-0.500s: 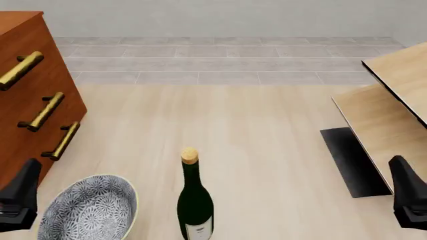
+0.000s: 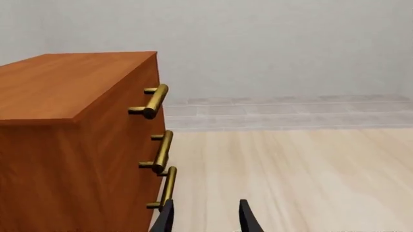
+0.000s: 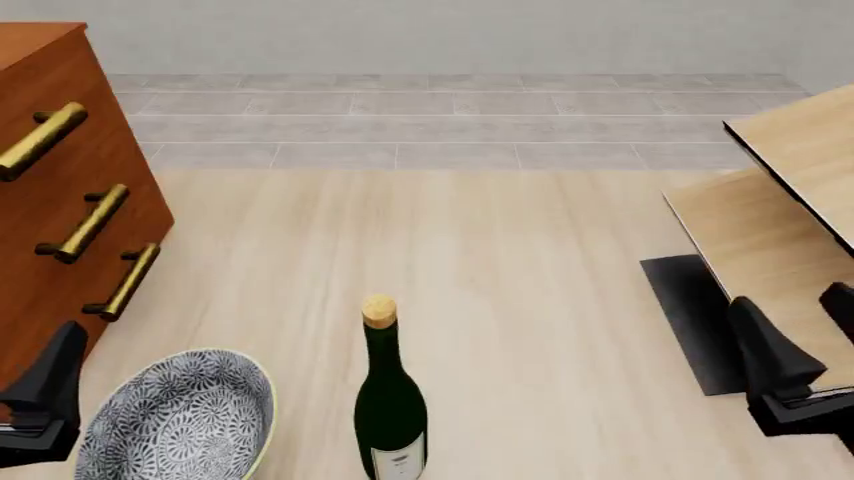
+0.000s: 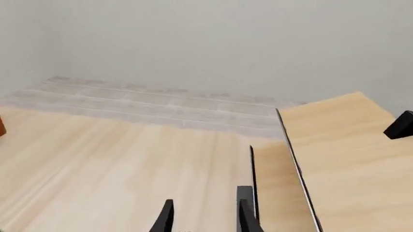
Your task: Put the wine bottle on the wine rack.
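While nothing is gripped, both sets of fingers are held spread | wine bottle (image 3: 390, 400) stands upright at near table edge beside patterned bowl (image 3: 176, 420) | right gripper (image 3: 787, 375) is moving by wine rack (image 3: 774, 215), left gripper (image 3: 40, 395) poised by cabinet (image 3: 54, 200).

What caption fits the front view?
Upright wine bottle stands untouched beside a patterned bowl; right arm moves, left arm waits, wine rack at right.

Both tools (image 3: 40, 395) (image 3: 801, 345) low, parted, empty.
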You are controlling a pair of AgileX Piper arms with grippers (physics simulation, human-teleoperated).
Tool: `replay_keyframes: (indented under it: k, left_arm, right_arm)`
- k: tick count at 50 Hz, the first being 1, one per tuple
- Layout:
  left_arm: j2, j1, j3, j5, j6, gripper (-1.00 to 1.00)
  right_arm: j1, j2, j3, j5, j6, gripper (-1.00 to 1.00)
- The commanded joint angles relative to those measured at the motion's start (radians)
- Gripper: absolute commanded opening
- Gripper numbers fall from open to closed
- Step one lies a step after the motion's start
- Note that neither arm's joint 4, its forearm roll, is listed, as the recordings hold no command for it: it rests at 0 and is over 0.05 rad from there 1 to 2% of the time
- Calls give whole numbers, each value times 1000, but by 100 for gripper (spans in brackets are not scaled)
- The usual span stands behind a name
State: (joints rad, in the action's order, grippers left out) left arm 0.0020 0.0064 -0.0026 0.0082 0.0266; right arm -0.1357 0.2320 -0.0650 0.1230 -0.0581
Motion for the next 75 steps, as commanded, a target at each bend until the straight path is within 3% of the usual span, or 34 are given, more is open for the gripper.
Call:
replay_keyframes:
  k: [1, 5, 19, 40, 75]
  left_arm:
    - [-2, 1, 1, 2, 9, 100]
    - [-2, 4, 1, 0, 13, 100]
    - [-2, 12, 2, 14, 15, 100]
    - [-1, 30, 2, 32, 21, 100]
    - [-1, 36, 2, 39, 31, 100]
  right_arm:
    - [-124, 166, -63, 48, -22, 100]
    - [-171, 214, -94, 47, -49, 100]
    - [-289, 280, -170, 4, -14, 100]
    - [-414, 343, -192, 2, 22, 100]
    - [-636, 592, -222, 184, 49, 100]
